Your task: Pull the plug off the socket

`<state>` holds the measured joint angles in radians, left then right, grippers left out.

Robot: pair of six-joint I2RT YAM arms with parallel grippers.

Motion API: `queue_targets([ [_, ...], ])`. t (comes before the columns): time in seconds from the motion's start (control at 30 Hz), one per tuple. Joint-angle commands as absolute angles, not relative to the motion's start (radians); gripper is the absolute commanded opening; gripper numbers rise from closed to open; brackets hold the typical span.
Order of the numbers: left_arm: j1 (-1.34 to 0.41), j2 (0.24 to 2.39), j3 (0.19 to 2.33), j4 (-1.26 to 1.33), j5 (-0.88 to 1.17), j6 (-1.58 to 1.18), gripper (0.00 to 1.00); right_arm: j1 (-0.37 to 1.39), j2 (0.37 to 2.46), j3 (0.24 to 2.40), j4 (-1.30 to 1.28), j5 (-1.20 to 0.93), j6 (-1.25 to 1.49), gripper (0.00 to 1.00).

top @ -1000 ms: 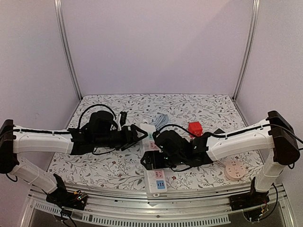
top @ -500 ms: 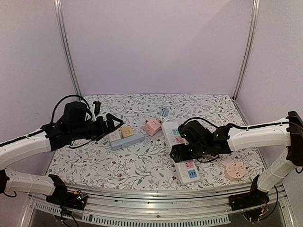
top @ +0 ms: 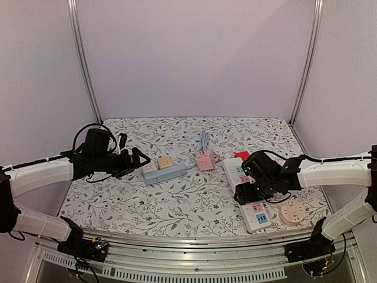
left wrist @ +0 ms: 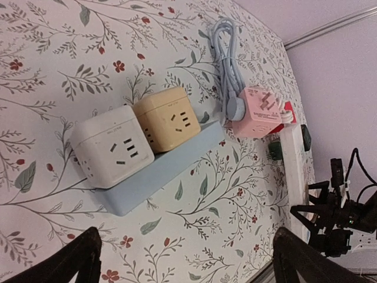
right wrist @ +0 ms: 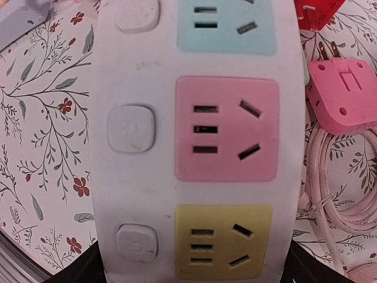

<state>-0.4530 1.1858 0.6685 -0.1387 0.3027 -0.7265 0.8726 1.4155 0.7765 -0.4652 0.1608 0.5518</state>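
Note:
My right gripper (top: 246, 190) is shut across a white power strip (top: 242, 177), which has light blue, pink (right wrist: 227, 127) and yellow sockets; the dark fingers (right wrist: 88, 265) press both of its long sides. My left gripper (top: 139, 158) is open and empty, just left of a blue socket base (left wrist: 171, 168) carrying a white cube (left wrist: 112, 147) and a yellow cube (left wrist: 168, 118). A pink cube socket (left wrist: 259, 112) lies further right, with a grey-blue plug (left wrist: 235, 106) and coiled cable (left wrist: 227, 53) against its side.
A red cube (top: 242, 157) sits behind the white strip. A round pink socket (top: 291, 211) lies at the front right. A pink plug (right wrist: 344, 94) and a pink cable (right wrist: 341, 177) lie beside the strip. The table's front rail is close below.
Both arms have drawn apart from the middle. My right gripper has dragged the white strip to the right. My left arm has pulled back left, and the blue base and pink cube now lie uncovered.

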Motion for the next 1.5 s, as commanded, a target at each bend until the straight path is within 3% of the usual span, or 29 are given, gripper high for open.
queue_targets([
  [0.0, -0.421, 1.274, 0.677, -0.092, 0.356, -0.675, 1.0, 0.835, 1.343, 0.741, -0.48, 0.181, 0.566, 0.72],
  [0.37, -0.44, 1.329, 0.69, -0.064, 0.371, -0.708, 0.99, 0.832, 1.147, 0.713, -0.534, 0.121, 0.561, 0.7],
  [0.73, -0.619, 1.221, 0.735, -0.081, 0.265, -0.696, 0.98, 0.835, 0.906, 0.806, -0.554, -0.185, 0.456, 0.7],
  [0.93, -0.725, 1.233, 0.783, -0.055, 0.251, -0.672, 0.96, 0.86, 0.934, 0.854, -0.51, -0.236, 0.45, 0.69],
  [1.07, -0.72, 1.234, 0.784, -0.101, 0.172, -0.652, 0.97, 0.883, 0.992, 0.862, -0.532, -0.129, 0.426, 0.69],
  [1.47, -0.469, 1.352, 0.833, -0.127, 0.254, -0.616, 0.99, 0.93, 1.27, 0.823, -0.542, 0.131, 0.482, 0.68],
])
